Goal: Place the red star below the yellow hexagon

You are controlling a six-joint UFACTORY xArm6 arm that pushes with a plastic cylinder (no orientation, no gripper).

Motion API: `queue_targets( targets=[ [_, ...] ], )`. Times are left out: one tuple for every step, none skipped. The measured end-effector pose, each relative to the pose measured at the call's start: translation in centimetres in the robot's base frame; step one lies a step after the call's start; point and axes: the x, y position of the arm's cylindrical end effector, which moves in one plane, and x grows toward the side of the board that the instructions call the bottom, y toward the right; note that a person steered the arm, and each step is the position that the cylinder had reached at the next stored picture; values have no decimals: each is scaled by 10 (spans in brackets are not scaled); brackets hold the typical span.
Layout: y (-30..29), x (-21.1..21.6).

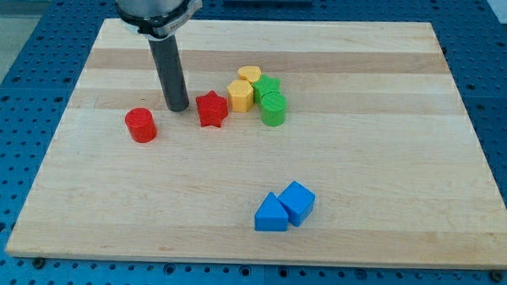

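The red star (211,109) lies on the wooden board, just left of and slightly below the yellow hexagon (240,95); the two look close, maybe touching. My tip (178,107) stands to the left of the red star with a small gap between them. A second yellow block (250,75) sits just above the hexagon. A red cylinder (141,124) lies further left and below my tip.
A green star (267,85) and a green cylinder (273,109) crowd the right side of the yellow blocks. A blue triangle (270,214) and a blue cube (297,201) sit together near the view's bottom.
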Motion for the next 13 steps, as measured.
queue_targets(
  targets=[
    [3,0],
    [7,0],
    [10,0],
    [18,0],
    [29,3],
    [35,6],
    [35,6],
    [35,6],
    [35,8],
    [36,18],
    [36,20],
    [36,20],
    [35,20]
  ],
)
